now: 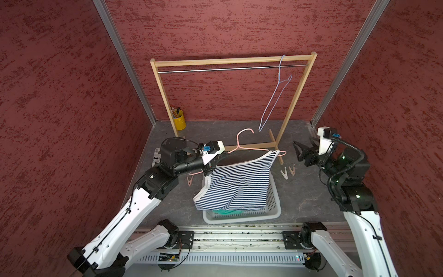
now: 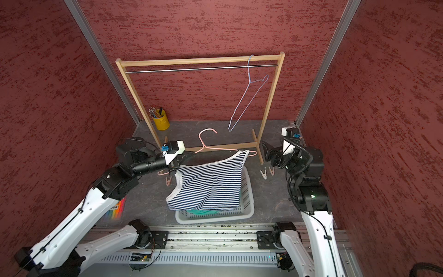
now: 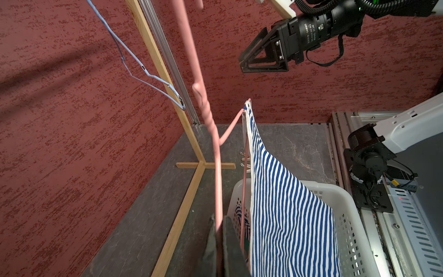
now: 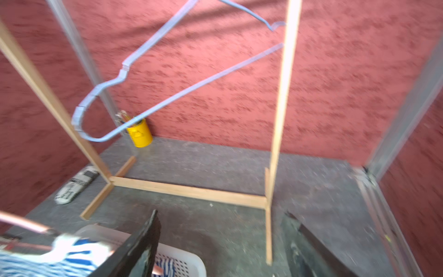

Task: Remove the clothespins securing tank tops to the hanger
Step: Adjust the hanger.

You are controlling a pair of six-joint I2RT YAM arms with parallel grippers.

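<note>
Clothespins (image 1: 284,173) are noted loose on the table: two just beside the right wall of the white basket (image 1: 273,199), a third, pink (image 1: 189,181), near the left arm. No mint one is made out in any view. The pink hanger (image 3: 217,167) is pinched in the closed left gripper (image 3: 219,223) and held above the basket. The striped tank top (image 1: 239,184) is hung from the hanger's far end and near end, draped over the teal top (image 1: 225,212) in the basket. The right gripper (image 4: 221,215) is held near that far end with jaws apart and nothing between them. A peg may be hidden in the white trim there, though this cannot be confirmed. If the jaws are closed on strap rather than peg, the thin wire could be twisted in the left grip. With the top carried at both upper corners, it could be dragged past the basket rim once released.
</note>
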